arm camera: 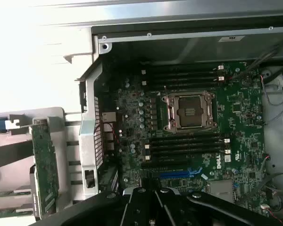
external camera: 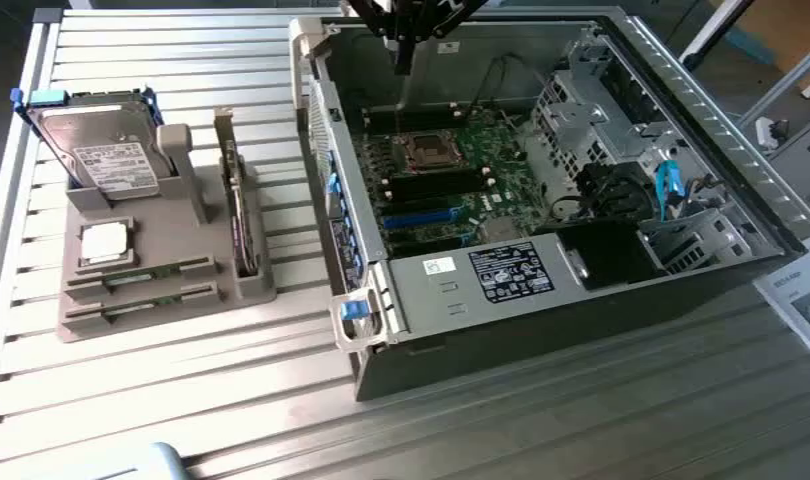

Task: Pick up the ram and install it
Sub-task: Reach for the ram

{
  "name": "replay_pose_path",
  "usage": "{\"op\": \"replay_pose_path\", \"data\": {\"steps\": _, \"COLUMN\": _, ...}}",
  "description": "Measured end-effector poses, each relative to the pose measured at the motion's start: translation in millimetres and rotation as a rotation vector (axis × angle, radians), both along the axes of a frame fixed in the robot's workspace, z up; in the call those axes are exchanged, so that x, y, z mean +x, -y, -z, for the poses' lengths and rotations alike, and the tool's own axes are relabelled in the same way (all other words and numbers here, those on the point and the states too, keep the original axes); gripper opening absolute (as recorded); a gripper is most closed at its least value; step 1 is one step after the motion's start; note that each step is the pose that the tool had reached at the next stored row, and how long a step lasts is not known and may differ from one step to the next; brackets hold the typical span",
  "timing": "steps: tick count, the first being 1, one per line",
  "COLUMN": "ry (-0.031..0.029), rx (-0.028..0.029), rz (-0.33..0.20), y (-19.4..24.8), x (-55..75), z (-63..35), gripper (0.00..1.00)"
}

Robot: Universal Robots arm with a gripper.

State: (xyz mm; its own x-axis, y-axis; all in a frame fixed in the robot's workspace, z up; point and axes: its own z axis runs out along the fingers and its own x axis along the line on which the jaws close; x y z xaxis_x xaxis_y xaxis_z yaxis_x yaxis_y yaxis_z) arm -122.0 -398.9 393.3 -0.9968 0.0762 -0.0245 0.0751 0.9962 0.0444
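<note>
Over the far wall of the open computer case (external camera: 419, 300), near the exterior view's middle of the surface (external camera: 178, 400), the gripper (external camera: 402, 62) is hanging with its fingers drawn fully together and nothing showing between them. It is pointing down at the motherboard (external camera: 439, 180) without touching it. In the wrist view the gripper (arm camera: 154, 203) is looking onto the motherboard (arm camera: 236, 117), where dark memory slots (arm camera: 184, 143) are running along both sides of the processor socket (arm camera: 188, 110).

The ram (external camera: 136, 281) is sitting well apart from the gripper, on its long edge in a slot of the gray holder (external camera: 78, 328) near the exterior view's left edge of the surface. A second green stick (external camera: 141, 309) is resting in the next slot, closer to the holder's near end. The holder is also carrying a hard drive (external camera: 105, 150), a square silver processor chip (external camera: 105, 243) and an upright card (external camera: 234, 200).
</note>
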Motion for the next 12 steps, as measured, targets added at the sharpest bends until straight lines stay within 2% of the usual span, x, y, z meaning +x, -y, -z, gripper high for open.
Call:
{"op": "replay_pose_path", "data": {"steps": 1, "ry": 0.0000, "rx": 0.0000, "rz": 0.000, "y": -0.1, "x": -0.3, "z": 0.0, "gripper": 0.10}}
{"op": "replay_pose_path", "data": {"steps": 5, "ry": -0.0001, "rx": -0.0001, "rz": 0.000, "y": 0.0, "x": -23.4, "z": -0.1, "gripper": 0.10}}
{"op": "replay_pose_path", "data": {"steps": 8, "ry": 0.0000, "rx": 0.0000, "rz": 0.000, "y": 0.0, "x": -34.7, "z": 0.0, "gripper": 0.10}}
{"op": "replay_pose_path", "data": {"steps": 12, "ry": 0.0000, "rx": 0.0000, "rz": 0.000, "y": 0.0, "x": -65.2, "z": 0.0, "gripper": 0.10}}
